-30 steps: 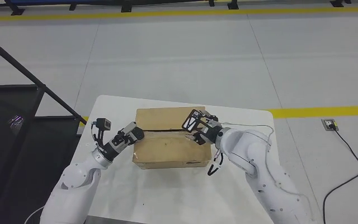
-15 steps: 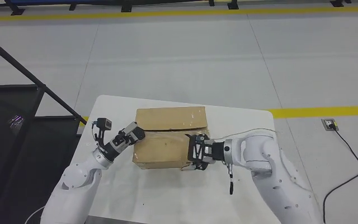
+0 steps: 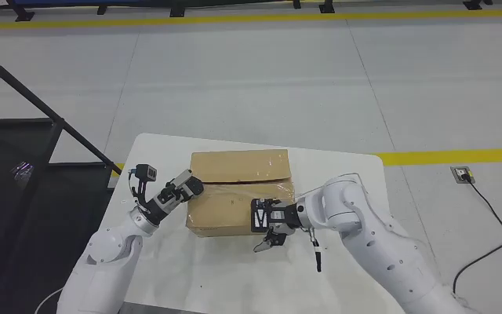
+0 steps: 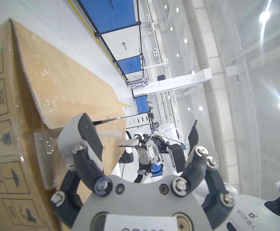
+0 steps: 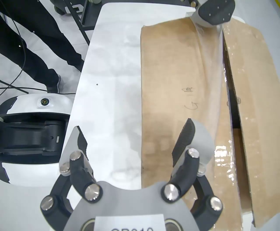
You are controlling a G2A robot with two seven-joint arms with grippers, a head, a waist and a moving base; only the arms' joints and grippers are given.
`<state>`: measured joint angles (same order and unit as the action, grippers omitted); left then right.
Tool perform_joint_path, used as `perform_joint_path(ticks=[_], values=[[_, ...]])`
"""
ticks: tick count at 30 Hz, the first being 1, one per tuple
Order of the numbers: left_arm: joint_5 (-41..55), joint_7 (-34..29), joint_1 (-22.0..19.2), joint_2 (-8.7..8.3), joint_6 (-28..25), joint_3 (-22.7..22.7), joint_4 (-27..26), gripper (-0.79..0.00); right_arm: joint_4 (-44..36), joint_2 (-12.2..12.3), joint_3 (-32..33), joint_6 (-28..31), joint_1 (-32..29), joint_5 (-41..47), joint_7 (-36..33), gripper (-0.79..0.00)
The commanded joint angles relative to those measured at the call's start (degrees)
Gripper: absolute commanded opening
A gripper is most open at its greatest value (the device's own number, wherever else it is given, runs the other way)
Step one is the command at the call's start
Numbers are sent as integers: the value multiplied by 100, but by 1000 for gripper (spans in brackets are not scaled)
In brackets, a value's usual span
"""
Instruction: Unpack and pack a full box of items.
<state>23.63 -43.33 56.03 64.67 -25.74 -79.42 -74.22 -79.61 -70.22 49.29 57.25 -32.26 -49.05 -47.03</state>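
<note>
A brown cardboard box sits mid-table, its two top flaps meeting at a seam with clear tape and a narrow dark gap. My left gripper is open at the box's left end, level with the seam; in its own view one finger lies close against the taped flap end of the box. My right gripper is open at the box's near right corner. In its own view one finger is over the near flap of the box, the other over the table.
The white table has free room in front of the box and at its right. A black metal frame stands off the table's left side. The left gripper's finger shows at the box's far end.
My right gripper has come down from above the seam at the box's right end to the near front edge. The left arm has stayed put.
</note>
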Motion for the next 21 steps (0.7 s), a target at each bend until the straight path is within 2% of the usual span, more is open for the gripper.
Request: perform_joint_path(ticks=[1, 5, 13, 21], values=[[11, -2, 2, -2, -7, -10, -1, 0, 54, -2, -80, -86, 90, 98, -86, 0], [22, -4, 4, -4, -18, -23, 0, 0, 8, 0, -118, -317, 162, 161, -103, 0], [61, -54, -9, -4, -29, -17, 16, 0, -165, 22, -14, -1257, 84, -242, 95, 0], [76, -111, -13, -8, -51, -20, 3, 0, -155, 37, 113, -1705, -2, -372, 414, 0]])
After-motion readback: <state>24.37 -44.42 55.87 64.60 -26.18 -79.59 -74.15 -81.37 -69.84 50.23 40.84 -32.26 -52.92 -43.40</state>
